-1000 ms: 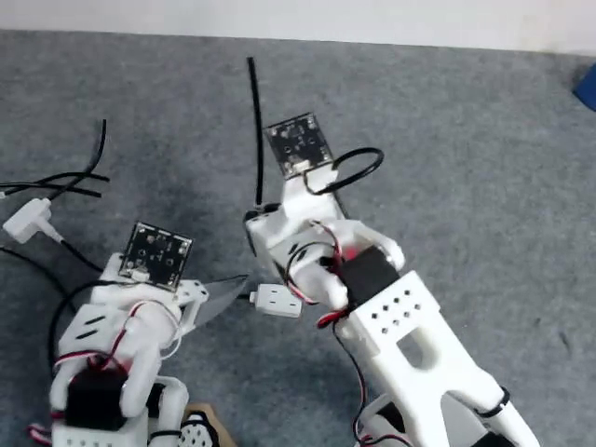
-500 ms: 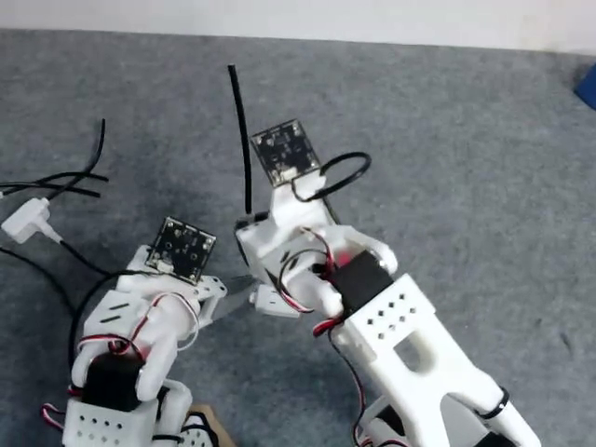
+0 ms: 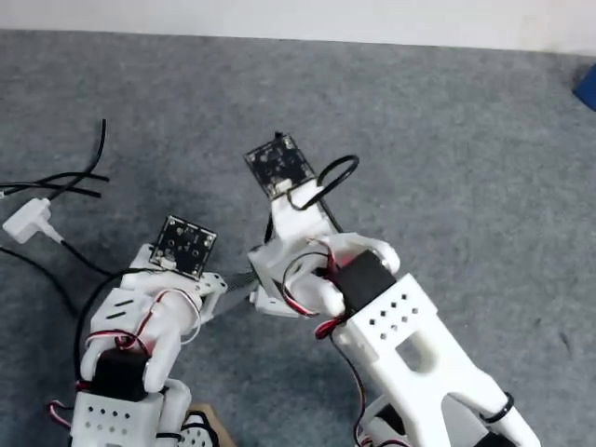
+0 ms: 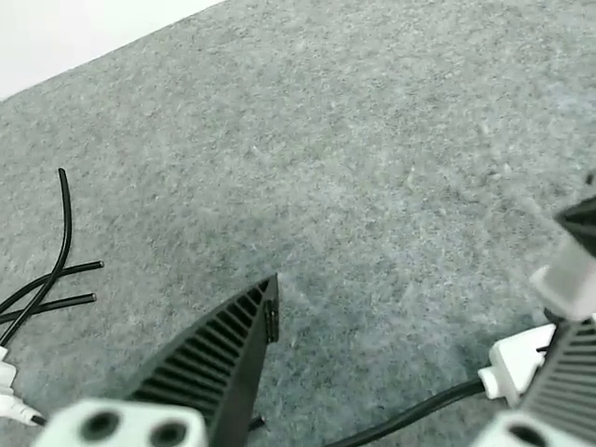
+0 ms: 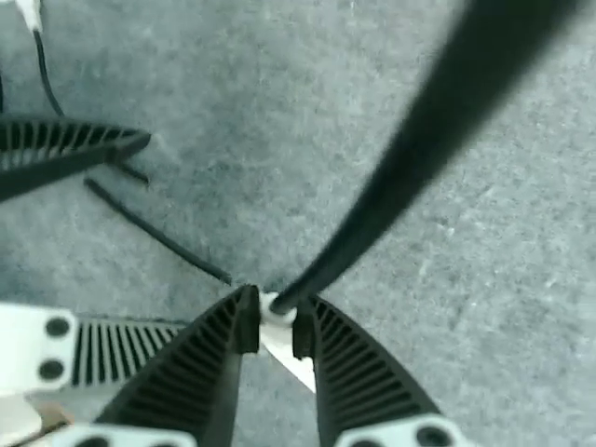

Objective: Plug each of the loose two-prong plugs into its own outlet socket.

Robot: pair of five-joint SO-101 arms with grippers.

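My right gripper (image 5: 276,300) is shut on a small white plug (image 5: 277,313). The plug's stiff black cable (image 5: 419,149) rises past the camera. In the left wrist view this plug (image 4: 565,282) hangs just above a white socket block (image 4: 515,359) lying on the carpet, with a black cord (image 4: 400,419) leading away from it. The same socket block (image 3: 270,301) sits between the two arms in the high view. My left gripper (image 4: 414,317) is open, one finger (image 4: 223,358) well clear and the other close beside the socket block. Its finger (image 5: 70,154) also points in toward the plug.
A second white plug (image 3: 26,221) lies at the far left of the grey carpet among loose black cables (image 3: 65,182). A thin black cord (image 5: 158,237) runs across the carpet near the grippers. A blue object (image 3: 587,86) sits at the right edge.
My left arm has moved right, bringing its finger up to the socket block. My right wrist has swung down and left, and the held plug's cable has tipped behind the camera board.
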